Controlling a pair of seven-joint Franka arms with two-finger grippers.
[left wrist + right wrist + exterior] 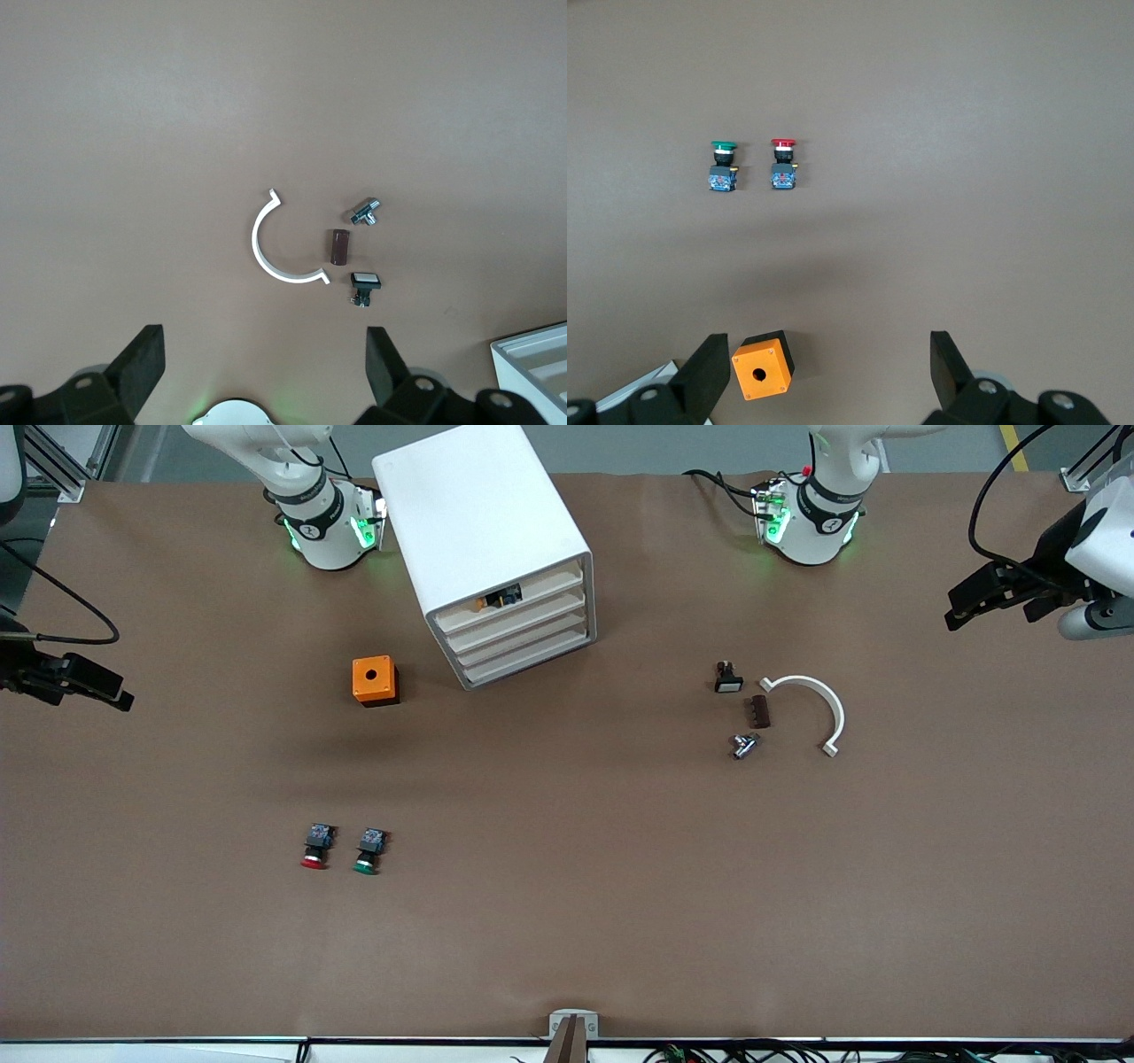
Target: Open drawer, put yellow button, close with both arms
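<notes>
We count one boxy white cabinet [483,531] holding four shallow slot-front drawers, and three pushbuttons: one yellow-capped [483,603] in the top drawer [514,598], one red-capped [315,847], one green-capped [369,851]. There is one orange box with a round hole [374,680], one white curved clip [813,707], one small brown block [759,711], one metal fitting [743,745], one white-faced black switch [728,679], and two white arms, each with one black two-finger gripper [990,598] [78,682].

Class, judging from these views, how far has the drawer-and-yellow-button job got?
Nearly done: the yellow button shows through the slot of the top drawer, which looks pushed in. Nothing is in hand: the left gripper and right gripper are open, up over the table's ends. Nothing obvious remains.
</notes>
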